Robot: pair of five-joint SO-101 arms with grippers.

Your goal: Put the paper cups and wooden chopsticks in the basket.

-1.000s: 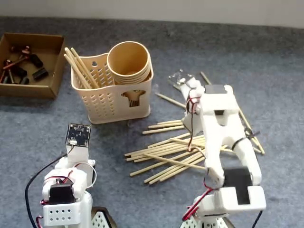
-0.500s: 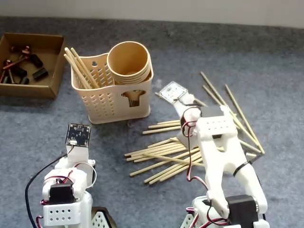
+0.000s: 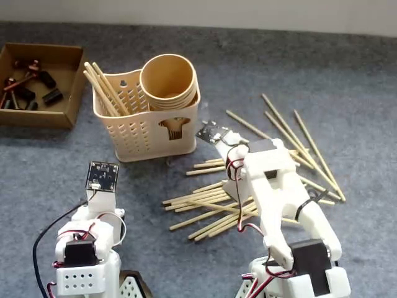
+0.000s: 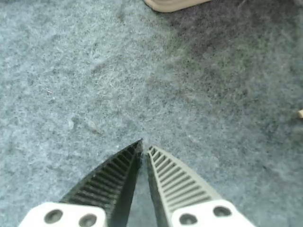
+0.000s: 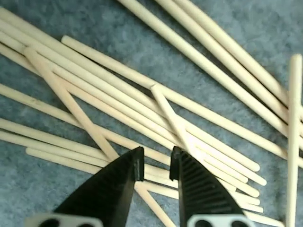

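Counter (image 3: pixel 347 68): a grey, felt-like surface that lies under both claws.
Right arm (image 3: pixel 279 198): white, stretched forward over the heap of sticks, its wrist end near the basket's front corner.
Left arm (image 3: pixel 87 248): white, folded low, on the near side of the basket.
Basket (image 3: pixel 146 133): cream, perforated and upright. It stands just beyond the right claw, to its left, and farther ahead of the left claw. Its base edge (image 4: pixel 175 4) shows past the left claw's tips.
Cardboard box (image 3: pixel 37 118): open-topped, well off to the left of both claws, past the basket, with small dark and red parts (image 3: pixel 28 87) inside.
Loose chopsticks (image 3: pixel 198 202): a fanned, crossing heap lying flat on the counter, right under the right claw (image 5: pixel 156 165). One stick (image 5: pixel 170 118) runs slantwise across the others, straight ahead of the tips.
Outlying chopsticks (image 3: pixel 298 139): several apart from the heap, on the side of the right claw away from the basket.
Paper cups (image 3: pixel 169 81): a nested tan stack, mouth up, in the basket's end nearer the right claw.
Stowed chopsticks (image 3: pixel 102 87): a few that lean in the basket's other end, their tops past the rim.
Right claw: released, the jaws a narrow gap apart with nothing between them, poised low over the heap.
Left claw (image 4: pixel 145 145): clenched, its tips all but meeting, empty, pointed at the grey surface.
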